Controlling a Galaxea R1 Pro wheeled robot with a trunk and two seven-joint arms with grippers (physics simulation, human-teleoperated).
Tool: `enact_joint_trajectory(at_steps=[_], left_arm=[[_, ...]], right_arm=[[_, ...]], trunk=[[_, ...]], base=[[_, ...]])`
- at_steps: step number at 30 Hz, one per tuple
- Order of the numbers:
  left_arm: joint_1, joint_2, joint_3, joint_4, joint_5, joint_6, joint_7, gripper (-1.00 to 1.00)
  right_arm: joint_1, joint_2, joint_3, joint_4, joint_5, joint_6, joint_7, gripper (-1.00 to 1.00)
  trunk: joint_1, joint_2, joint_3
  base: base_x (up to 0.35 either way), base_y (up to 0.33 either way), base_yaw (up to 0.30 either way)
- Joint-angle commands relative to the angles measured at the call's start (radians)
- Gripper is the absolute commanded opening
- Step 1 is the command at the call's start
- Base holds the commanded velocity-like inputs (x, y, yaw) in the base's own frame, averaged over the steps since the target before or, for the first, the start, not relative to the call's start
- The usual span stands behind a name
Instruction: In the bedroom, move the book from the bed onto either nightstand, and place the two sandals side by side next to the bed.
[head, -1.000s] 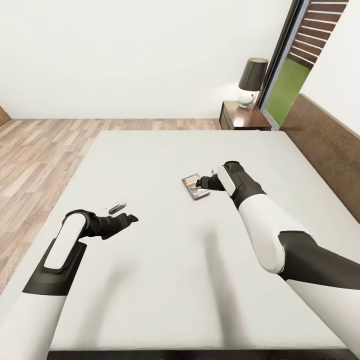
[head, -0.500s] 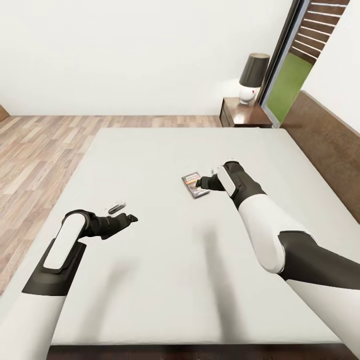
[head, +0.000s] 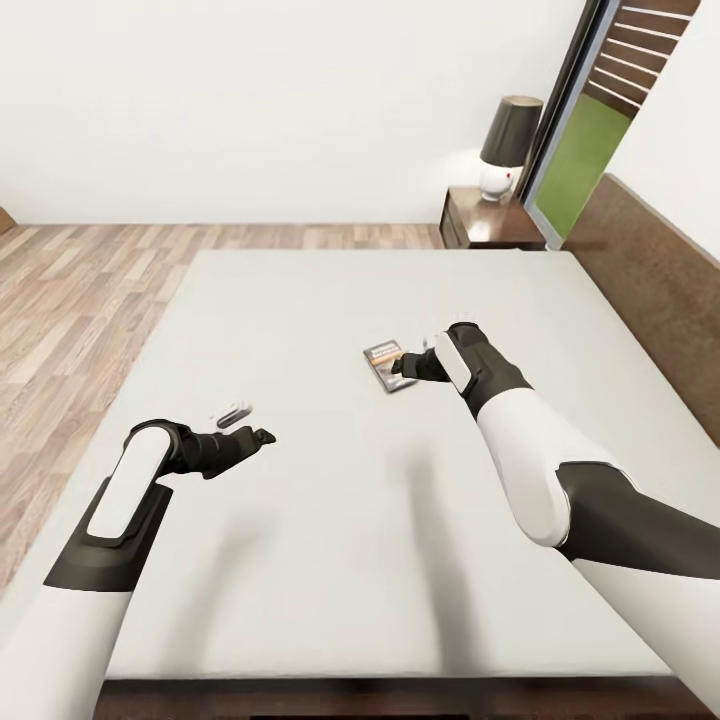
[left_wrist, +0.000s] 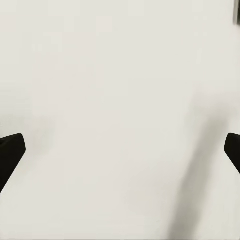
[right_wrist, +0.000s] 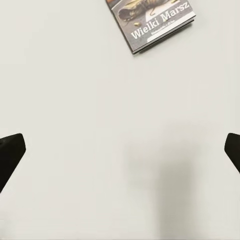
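Book (head: 387, 367) just beyond right pincer (head: 404, 367).

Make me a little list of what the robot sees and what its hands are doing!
room: bedroom with wood floor
bed: big, pale mattress
book: lying flat on the bed, not held
right tool: open, hovering by the book
left tool: open, above bare mattress
nightstand: beyond the bed, by the window
lamp: standing on the nightstand

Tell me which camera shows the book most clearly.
The right wrist view: the book lies flat on the bed, cover lettering readable, though cropped. The head view shows it small beside the right hand.
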Motion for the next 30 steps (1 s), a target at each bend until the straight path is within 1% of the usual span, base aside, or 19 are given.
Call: enact_joint_trajectory(at_steps=[1, 12, 13, 15, 19, 22, 30], left_arm=[[-0.001, 0.001, -0.001, -0.001, 0.009, 0.001, 0.010, 1.00], [-0.001, -0.001, 0.000, 0.000, 0.008, 0.000, 0.011, 1.00], [-0.001, -0.006, 0.000, 0.000, 0.010, -0.001, 0.011, 1.00], [-0.002, -0.009, 0.000, -0.001, 0.011, -0.001, 0.011, 1.00], [-0.002, -0.010, 0.000, -0.001, 0.011, -0.001, 0.012, 1.00], [-0.002, -0.010, 0.003, -0.001, 0.014, -0.001, 0.013, 1.00], [-0.002, -0.009, 0.008, 0.000, 0.014, -0.001, 0.013, 1.00]], right_arm=[[-0.001, 0.001, -0.005, -0.001, -0.011, 0.003, -0.010, 1.00], [-0.003, 0.001, -0.003, -0.002, -0.009, -0.003, -0.011, 1.00], [-0.044, 0.001, -0.003, -0.001, -0.009, -0.025, -0.025, 1.00], [-0.071, 0.001, -0.004, 0.001, -0.009, -0.029, -0.042, 1.00], [-0.090, 0.001, -0.004, 0.004, -0.009, -0.032, -0.058, 1.00], [-0.121, 0.001, -0.005, 0.009, -0.010, -0.032, -0.077, 1.00], [-0.131, 0.001, -0.006, 0.013, -0.009, -0.033, -0.083, 1.00]], trunk=[[-0.004, 0.007, 0.001], [-0.004, 0.007, -0.016], [-0.004, 0.007, -0.018], [-0.004, 0.007, -0.021], [-0.004, 0.007, -0.027], [-0.004, 0.007, -0.032], [-0.004, 0.007, -0.044]], base=[[0.000, 0.000, 0.000], [0.000, 0.000, 0.000], [0.000, 0.000, 0.000], [0.000, 0.000, 0.000], [0.000, 0.000, 0.000], [0.000, 0.000, 0.000], [0.000, 0.000, 0.000]])
